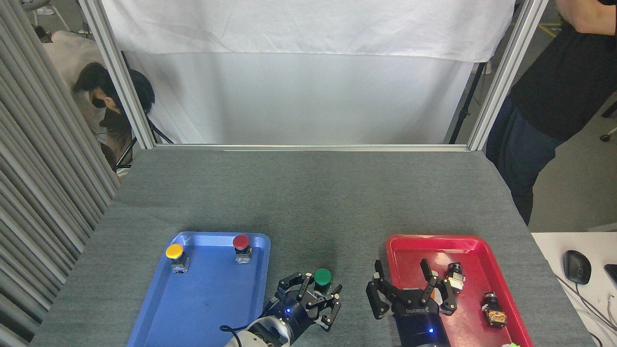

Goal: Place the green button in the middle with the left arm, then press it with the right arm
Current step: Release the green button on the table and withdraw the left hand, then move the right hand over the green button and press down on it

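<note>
The green button stands upright with its dark-green cap up, on the bare grey felt between the two trays, near the table's front edge. My left gripper comes up from the bottom edge and is shut on the button's small dark base, black fingers on either side of it. My right gripper hangs open over the left rim of the red tray, a short way right of the button, with nothing between its fingers.
A blue tray at the front left holds a yellow button and a red button. The red tray holds several small parts. A person stands at the table's right side, another person crouches far left.
</note>
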{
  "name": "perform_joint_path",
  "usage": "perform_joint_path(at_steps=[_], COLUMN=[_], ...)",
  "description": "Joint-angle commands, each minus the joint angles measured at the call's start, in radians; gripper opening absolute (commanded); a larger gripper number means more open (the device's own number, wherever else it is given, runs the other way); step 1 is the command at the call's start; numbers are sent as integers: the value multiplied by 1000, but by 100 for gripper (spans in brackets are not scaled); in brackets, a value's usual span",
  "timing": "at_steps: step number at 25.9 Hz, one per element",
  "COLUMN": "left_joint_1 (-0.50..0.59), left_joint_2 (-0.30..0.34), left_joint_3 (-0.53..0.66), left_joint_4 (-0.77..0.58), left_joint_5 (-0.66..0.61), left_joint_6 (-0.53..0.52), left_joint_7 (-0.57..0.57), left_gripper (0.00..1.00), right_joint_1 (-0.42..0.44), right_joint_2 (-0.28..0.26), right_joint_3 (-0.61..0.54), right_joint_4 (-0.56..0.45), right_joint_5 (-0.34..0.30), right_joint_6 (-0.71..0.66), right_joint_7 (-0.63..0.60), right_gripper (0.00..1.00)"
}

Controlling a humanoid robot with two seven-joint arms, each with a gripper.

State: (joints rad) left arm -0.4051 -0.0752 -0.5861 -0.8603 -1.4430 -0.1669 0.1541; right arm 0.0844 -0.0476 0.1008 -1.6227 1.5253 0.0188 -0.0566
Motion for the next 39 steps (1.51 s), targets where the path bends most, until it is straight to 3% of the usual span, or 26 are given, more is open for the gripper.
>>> perform_joint_path(at_steps=[1, 5, 10, 14, 19, 23, 26, 39], left_joint_1=[23, 132, 382, 469, 549, 574, 581, 566], left_joint_2=[0, 63, 132, 203, 204, 110, 97, 58], left_joint_3=[2, 23, 236, 348, 534, 623, 678, 687], left_joint_4=[-49, -322, -697, -780, -798, -806, -804, -810], left_joint_5=[3, 4, 6, 9, 9, 7, 9, 7], left_joint_6=[0, 18, 92, 93, 70, 47, 33, -25], left_joint_7=[-2, -7, -7, -30, -136, -133, -134, -134], left_gripper=[99, 99, 99, 99, 99, 99, 99, 99], right_joint_1=[0, 0, -3, -8, -89, -158, -187, -212], right_joint_2=[2, 8, 9, 11, 34, 45, 60, 94], right_joint_3=[0, 2, 27, 53, 140, 211, 240, 283], right_joint_4=[4, 10, 24, 52, 164, 270, 325, 465], right_joint_5=[1, 1, 3, 12, 56, 56, 56, 42], right_joint_6=[0, 1, -8, -36, 18, 59, 61, 82], right_joint_7=[1, 1, 0, 3, 9, 9, 9, 9], right_gripper=[98, 98, 80, 34, 4, 0, 0, 0])
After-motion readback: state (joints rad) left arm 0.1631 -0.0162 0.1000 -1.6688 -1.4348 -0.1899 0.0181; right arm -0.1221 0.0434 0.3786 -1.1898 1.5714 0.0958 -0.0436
